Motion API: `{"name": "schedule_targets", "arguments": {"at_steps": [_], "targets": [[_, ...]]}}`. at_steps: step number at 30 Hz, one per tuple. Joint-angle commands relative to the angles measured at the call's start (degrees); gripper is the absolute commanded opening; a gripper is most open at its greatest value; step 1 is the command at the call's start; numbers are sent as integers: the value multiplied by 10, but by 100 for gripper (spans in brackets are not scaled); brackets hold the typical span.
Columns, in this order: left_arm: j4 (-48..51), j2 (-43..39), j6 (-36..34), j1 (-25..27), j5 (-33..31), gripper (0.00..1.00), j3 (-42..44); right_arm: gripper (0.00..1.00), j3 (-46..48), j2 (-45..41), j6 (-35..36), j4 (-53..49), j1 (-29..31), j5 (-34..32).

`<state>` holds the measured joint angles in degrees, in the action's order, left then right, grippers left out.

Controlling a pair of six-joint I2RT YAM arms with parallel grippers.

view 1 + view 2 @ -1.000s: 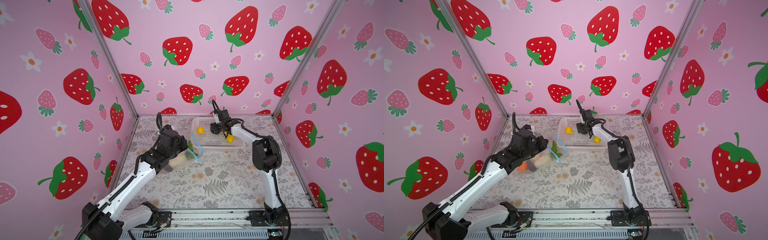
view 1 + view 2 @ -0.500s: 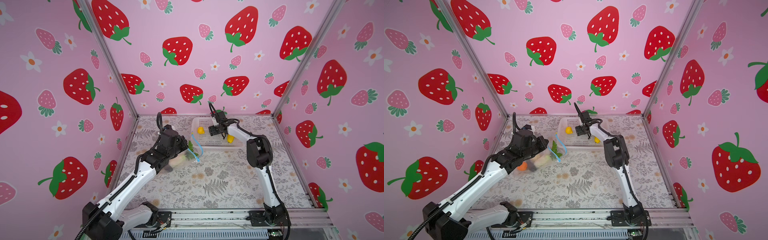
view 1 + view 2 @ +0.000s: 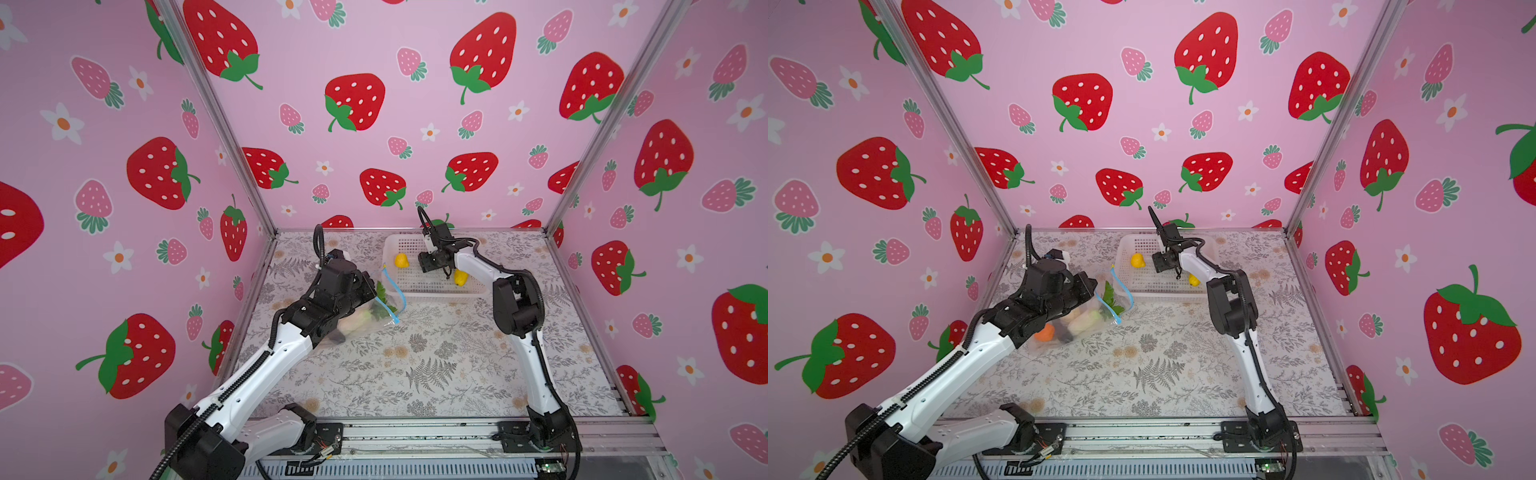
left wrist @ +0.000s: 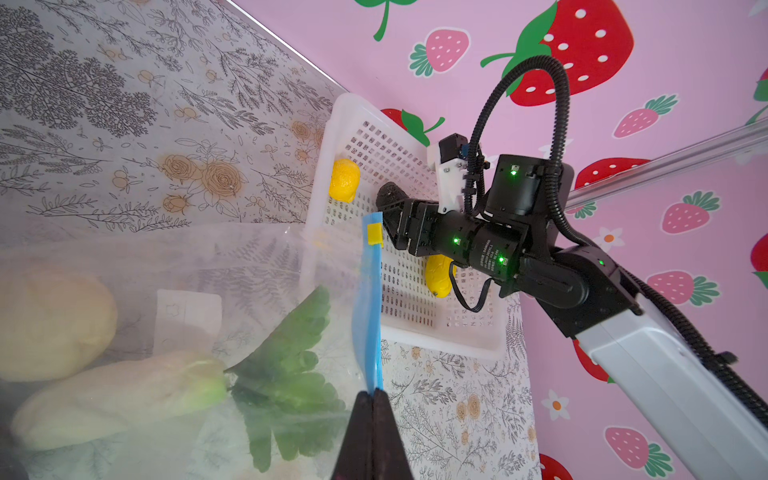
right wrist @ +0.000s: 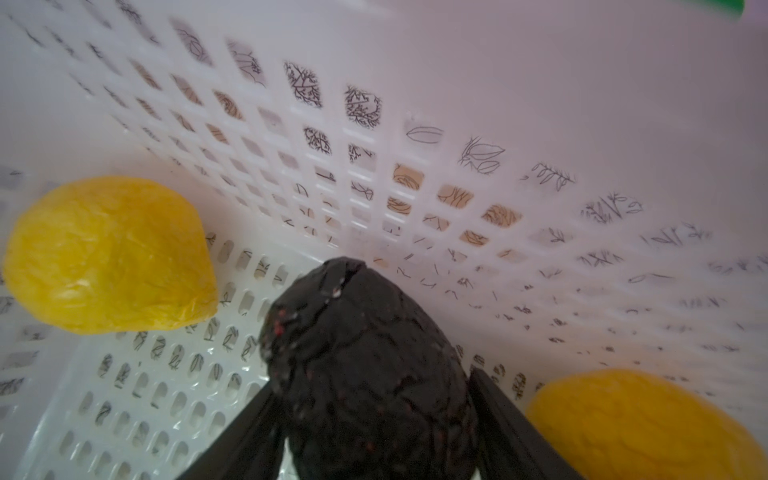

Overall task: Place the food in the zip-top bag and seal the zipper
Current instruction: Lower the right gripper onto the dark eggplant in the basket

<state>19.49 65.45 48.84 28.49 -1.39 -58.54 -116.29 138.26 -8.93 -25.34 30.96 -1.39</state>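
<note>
Our left gripper (image 4: 372, 395) is pinched shut on the blue zipper (image 4: 371, 299) of the bag (image 4: 232, 266). Our right gripper (image 5: 372, 384) straddles the dark piece (image 5: 365, 332) in the basket; we cannot tell whether it clamps yet. We should squeeze squarely, then lift clear of the basket wall (image 5: 457, 104) ahead. Yellow pieces (image 5: 108, 253) flank the fingers.

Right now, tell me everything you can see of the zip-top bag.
The zip-top bag is clear, crinkly plastic with a light-blue zipper along one edge and a small yellow tab at the strip's end. It lies on the floral table beside the white basket, its zipper edge lifted, pinched by the shut left gripper. Inside show a pale round piece, a cream-white piece and green leaves; a top view adds an orange piece and a dark piece.
</note>
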Motion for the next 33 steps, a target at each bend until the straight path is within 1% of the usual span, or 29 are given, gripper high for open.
{"name": "schedule_targets", "arguments": {"at_steps": [1,6,15,17,20,22,24,27,33], "targets": [[-3,4,-5,-4,-1,0,-20,67,7,-29,4,1,-1,10],[-2,-1,-5,-4,-3,0,-16,65,16,-42,-1,7,-1,18],[-1,-5,-3,-4,-2,0,-12,65,47,-64,-9,31,-2,25],[-1,-5,-3,-4,-2,0,-11,67,43,-60,-11,33,-2,23],[-1,-6,-3,-4,-1,0,-11,74,26,-42,-13,34,-2,21],[-1,-6,-3,-4,-1,0,-11,77,5,-23,-14,30,-2,21],[-1,-6,-3,-4,0,0,-11,78,-22,-2,-14,17,-2,21],[0,-7,-3,-3,-2,0,-10,77,-54,22,-16,4,-2,23],[0,-9,-5,-4,-4,0,-8,71,-58,28,-19,9,-2,32]]}}
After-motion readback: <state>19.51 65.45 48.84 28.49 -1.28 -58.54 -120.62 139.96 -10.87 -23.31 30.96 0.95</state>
